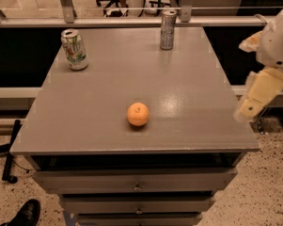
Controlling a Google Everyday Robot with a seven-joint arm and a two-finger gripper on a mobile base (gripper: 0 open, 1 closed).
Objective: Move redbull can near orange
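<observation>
The redbull can [168, 29], tall, slim and silver-grey, stands upright at the far edge of the grey table [108, 88], right of centre. The orange [138, 114] lies near the front middle of the table, well apart from the can. My gripper [257, 96], cream-coloured, hangs off the table's right edge, level with the orange. It is far from the can and holds nothing that I can see.
A shorter white-and-green soda can [74, 49] stands at the far left of the table. Drawers [136, 187] sit below the table's front edge. A railing [131, 8] runs behind the table. A shoe [23, 214] is on the floor at the lower left.
</observation>
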